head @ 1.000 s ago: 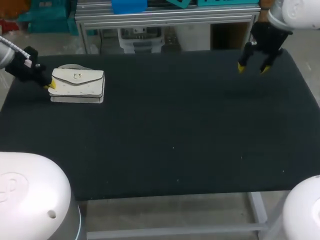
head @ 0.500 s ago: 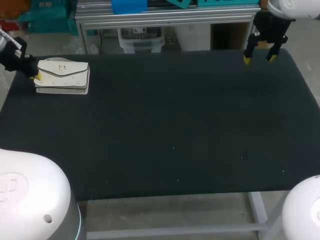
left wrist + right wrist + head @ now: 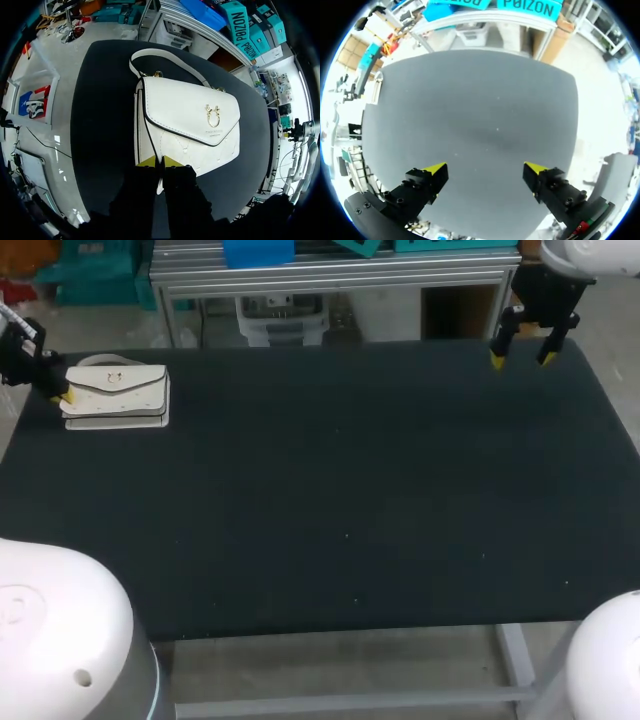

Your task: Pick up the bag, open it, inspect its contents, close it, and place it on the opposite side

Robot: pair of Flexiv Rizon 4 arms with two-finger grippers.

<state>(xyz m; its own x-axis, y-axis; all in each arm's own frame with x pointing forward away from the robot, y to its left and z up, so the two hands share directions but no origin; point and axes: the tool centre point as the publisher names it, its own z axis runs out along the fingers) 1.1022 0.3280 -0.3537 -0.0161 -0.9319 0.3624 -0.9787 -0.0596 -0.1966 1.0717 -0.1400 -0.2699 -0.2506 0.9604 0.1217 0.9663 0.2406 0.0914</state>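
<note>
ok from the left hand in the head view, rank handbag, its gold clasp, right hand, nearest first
1. white handbag, its end in the left hand, far left corner.
2. gold clasp, on the flap's middle.
3. right hand, open, over the far right corner.

A black-topped table (image 3: 330, 470) is seen, with a few tiny pale specks (image 3: 347, 535) scattered on its surface.

Head view overlooks the whole table (image 3: 330, 490) from behind; left wrist view sits close on the bag (image 3: 187, 120) at its far-left corner; right wrist view, higher, over its far-right corner.
</note>
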